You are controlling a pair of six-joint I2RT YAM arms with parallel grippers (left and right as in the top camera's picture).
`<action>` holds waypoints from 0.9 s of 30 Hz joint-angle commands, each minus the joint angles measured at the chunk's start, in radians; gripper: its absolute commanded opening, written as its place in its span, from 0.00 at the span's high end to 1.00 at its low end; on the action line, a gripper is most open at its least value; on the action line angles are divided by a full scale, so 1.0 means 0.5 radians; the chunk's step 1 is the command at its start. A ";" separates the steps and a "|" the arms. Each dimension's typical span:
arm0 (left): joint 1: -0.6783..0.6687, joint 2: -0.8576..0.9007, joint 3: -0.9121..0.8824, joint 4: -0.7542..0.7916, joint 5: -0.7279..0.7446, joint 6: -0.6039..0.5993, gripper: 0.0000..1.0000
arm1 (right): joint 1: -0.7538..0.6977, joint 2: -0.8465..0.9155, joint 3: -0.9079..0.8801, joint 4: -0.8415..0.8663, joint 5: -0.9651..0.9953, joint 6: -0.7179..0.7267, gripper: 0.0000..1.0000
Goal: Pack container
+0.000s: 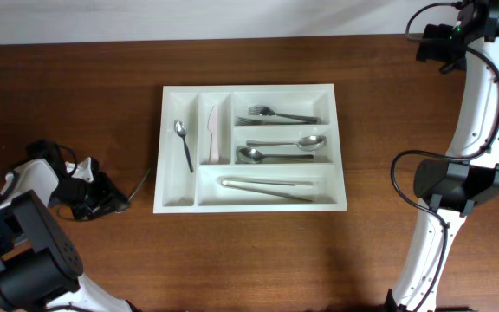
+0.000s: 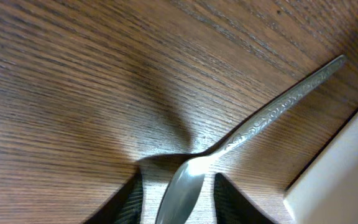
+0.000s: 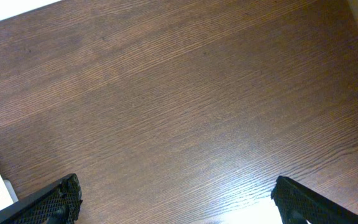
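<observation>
White container (image 1: pixel 249 87) holds cutlery (image 1: pixel 286 143); left hand (image 1: pixel 111 198) lies near its left side.

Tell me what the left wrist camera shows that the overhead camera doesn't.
Only the left wrist: the engraved handle of the loose spoon, its bowl inside the closing left tool. Only the overhead: the tray with all its compartments, holding forks, spoons, tongs and a white knife, plus the right arm. Both: the table, the tray's edge, that spoon's handle.
</observation>
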 commanded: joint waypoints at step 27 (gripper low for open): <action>0.007 -0.012 -0.032 -0.011 0.029 -0.014 0.94 | 0.008 -0.008 -0.011 0.000 0.004 0.009 0.01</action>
